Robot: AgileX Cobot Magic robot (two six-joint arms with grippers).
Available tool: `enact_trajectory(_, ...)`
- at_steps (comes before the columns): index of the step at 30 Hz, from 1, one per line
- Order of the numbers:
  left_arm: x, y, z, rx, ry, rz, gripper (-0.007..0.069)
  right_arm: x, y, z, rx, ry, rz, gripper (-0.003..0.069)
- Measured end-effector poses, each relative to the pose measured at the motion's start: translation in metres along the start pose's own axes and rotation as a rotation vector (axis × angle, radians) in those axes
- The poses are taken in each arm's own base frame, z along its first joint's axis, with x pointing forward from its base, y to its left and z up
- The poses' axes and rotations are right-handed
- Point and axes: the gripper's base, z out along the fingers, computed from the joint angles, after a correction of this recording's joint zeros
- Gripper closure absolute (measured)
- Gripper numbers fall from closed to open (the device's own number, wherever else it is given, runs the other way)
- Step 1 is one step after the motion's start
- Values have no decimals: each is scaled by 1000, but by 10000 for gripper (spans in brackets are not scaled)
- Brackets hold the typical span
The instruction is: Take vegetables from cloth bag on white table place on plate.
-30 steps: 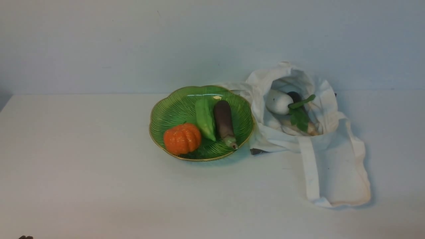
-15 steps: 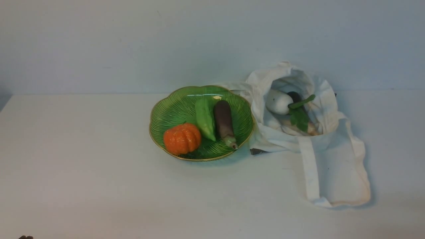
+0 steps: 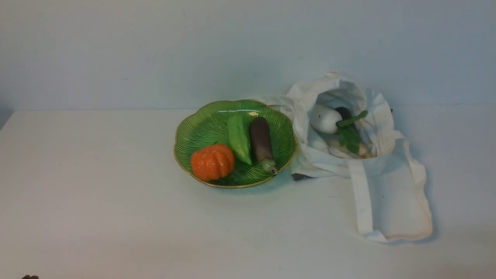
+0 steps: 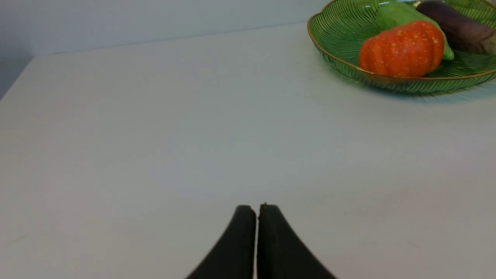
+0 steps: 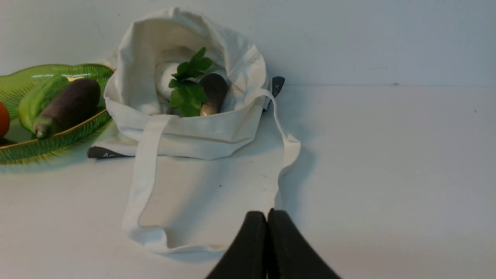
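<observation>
I have 2 claws with tips together: left claw point(image 4: 257, 211), right claw point(image 5: 267, 217). From desk point(image 3: 116, 186) center, the plate point(image 3: 236, 187) with 3 vegetables point(image 3: 261, 139) sits toward 12 o'clock, the cloth bag point(image 3: 329, 161) toward 1.

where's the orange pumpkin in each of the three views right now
Front view: pumpkin in the dish's near left part.
Left wrist view: pumpkin toward the picture's upper right corner.
Right wrist view: pumpkin cut off by the left edge.
Shared landmark: green dish.
</observation>
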Motion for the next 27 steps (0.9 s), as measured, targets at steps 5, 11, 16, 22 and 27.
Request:
enact_trajectory(5,0,0,0,0,0,0,629,0,0,0,0,0,0,673)
enact_trajectory(11,0,0,0,0,0,0,629,0,0,0,0,0,0,673)
enact_trajectory(16,0,0,0,0,0,0,629,0,0,0,0,0,-7,673)
enact_trajectory(22,0,0,0,0,0,0,629,0,0,0,0,0,-11,673)
enact_trajectory(27,0,0,0,0,0,0,629,0,0,0,0,0,-11,673)
